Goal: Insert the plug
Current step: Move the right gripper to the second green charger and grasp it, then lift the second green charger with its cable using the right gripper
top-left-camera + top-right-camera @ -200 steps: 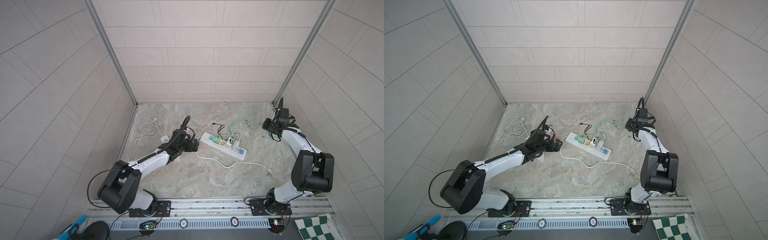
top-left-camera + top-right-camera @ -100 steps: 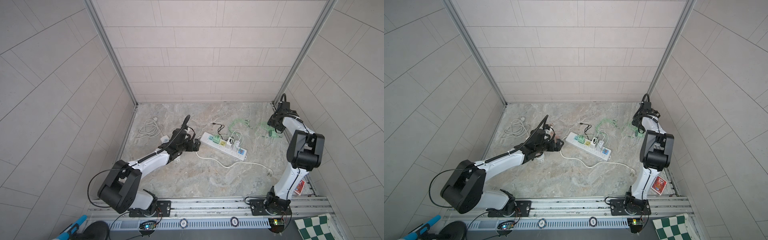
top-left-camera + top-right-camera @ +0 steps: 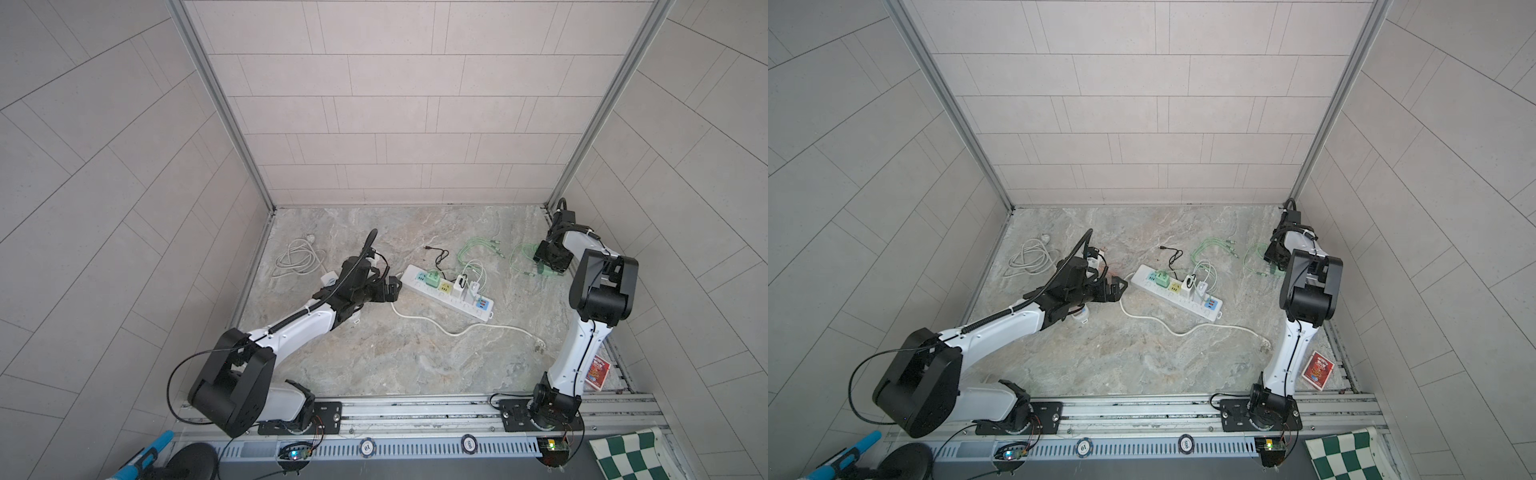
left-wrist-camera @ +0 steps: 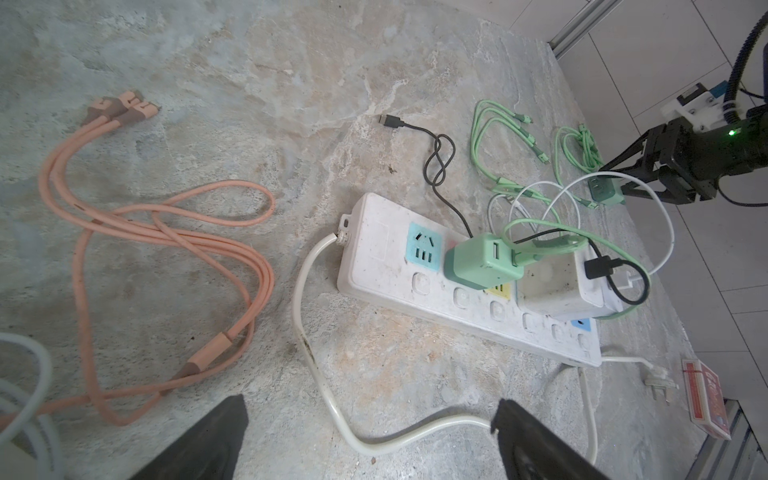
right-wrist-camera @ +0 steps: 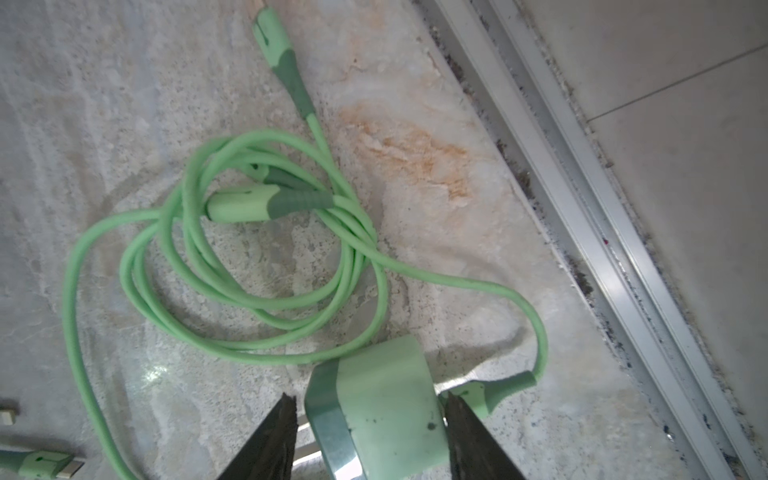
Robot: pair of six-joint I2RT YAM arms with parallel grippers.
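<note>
Two cube adapters, green adapter [image 4: 478, 262] and white adapter [image 4: 548, 286], sit in scuffed white power strip [image 4: 386, 266] | loose mint-green plug [image 5: 382, 386], rounded cube, lies on veined marble floor [image 5: 124, 83] near aluminium rail [image 5: 582, 208] | right gripper [image 5: 370, 399] jaws parted, flanking plug, not pinching | left gripper [image 4: 370, 403] jaws spread wide.

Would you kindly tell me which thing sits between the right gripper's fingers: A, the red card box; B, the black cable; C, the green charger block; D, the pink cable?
C: in the right wrist view the green charger block sits between the fingers of the right gripper.
</note>
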